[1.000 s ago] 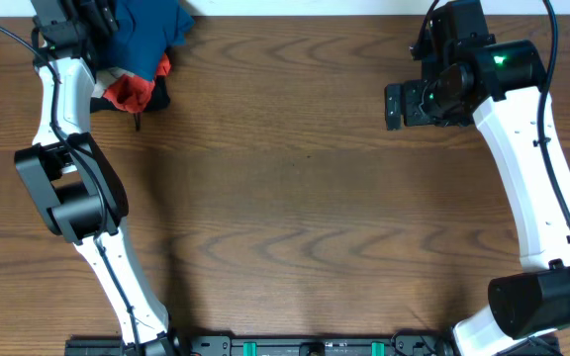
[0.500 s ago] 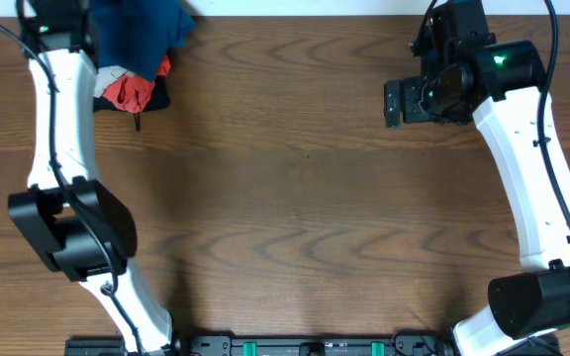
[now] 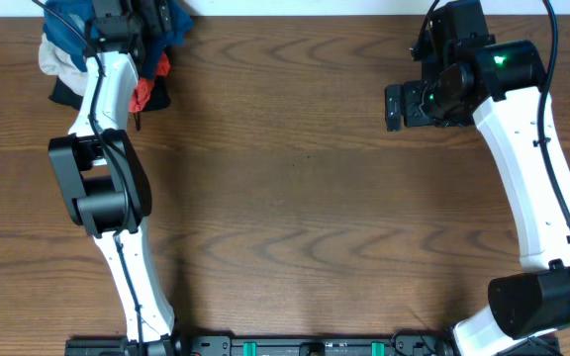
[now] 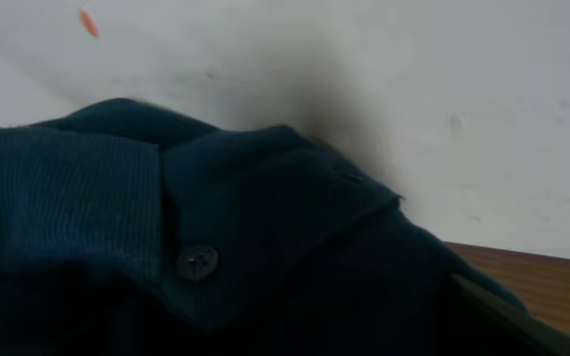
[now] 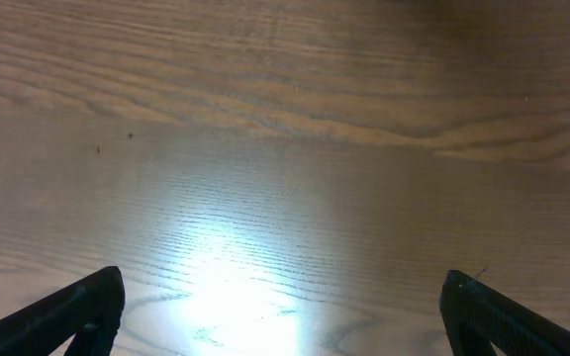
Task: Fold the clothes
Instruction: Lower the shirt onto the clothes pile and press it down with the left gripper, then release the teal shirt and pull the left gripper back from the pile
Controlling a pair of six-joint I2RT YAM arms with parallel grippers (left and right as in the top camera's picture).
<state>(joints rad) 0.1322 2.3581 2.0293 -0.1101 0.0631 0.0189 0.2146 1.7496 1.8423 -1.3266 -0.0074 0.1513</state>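
Teal cloth of the shirt (image 4: 265, 218) fills the left wrist view, with a collar fold and one button (image 4: 197, 262) showing and a white wall (image 4: 384, 89) behind. From above, the shirt lies bunched at the far left corner of the table (image 3: 285, 198), heaped together with a pale garment (image 3: 55, 61), a red garment (image 3: 146, 91) and a black garment (image 3: 65, 94). The left claw (image 3: 144, 20) sits over them with its jaws spread wide; whether any cloth lies between them cannot be told. The right claw (image 5: 283, 285), well apart at the far right, hangs above bare wood, its fingers wide apart and holding nothing.
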